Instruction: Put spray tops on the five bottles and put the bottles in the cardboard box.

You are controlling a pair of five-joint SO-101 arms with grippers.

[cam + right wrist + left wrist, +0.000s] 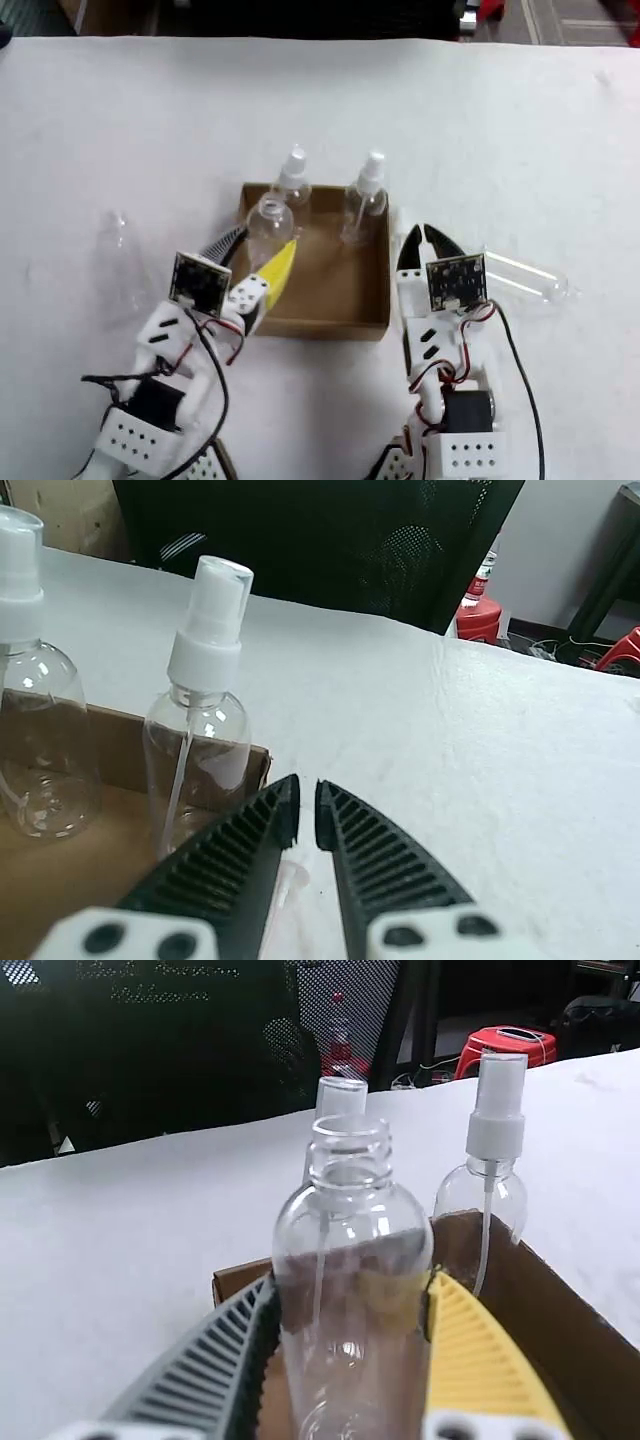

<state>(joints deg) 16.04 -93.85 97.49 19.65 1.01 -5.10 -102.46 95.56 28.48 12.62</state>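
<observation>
The left gripper (264, 245) is holding an open-necked bottle (270, 220) upright, its grey finger (215, 1360) pressing one side and its yellow finger (470, 1360) the other. This bottle is sitting over the left part of the cardboard box (330, 325), which is lying open in the middle of the white table (150, 120). Whether the bottle's base is touching the box floor cannot be told. Two more bottles are standing upright along the far wall inside the box, each wearing a white spray top. The left topped bottle (293, 180) is standing just behind the held one. The right topped bottle (364, 205) is standing in the far right corner, a little apart from it. The right gripper (424, 240) is hanging just beside the box's right wall. Its black fingers (380, 850) are standing a narrow gap apart and are gripping nothing. Just beyond it, further to the right, a clear bottle (525, 277) is lying on its side on the table with no top showing. Well apart on the left side of the table, another topless bottle (113, 245) is waiting by itself, and whether it is standing or lying is hard to tell.
</observation>
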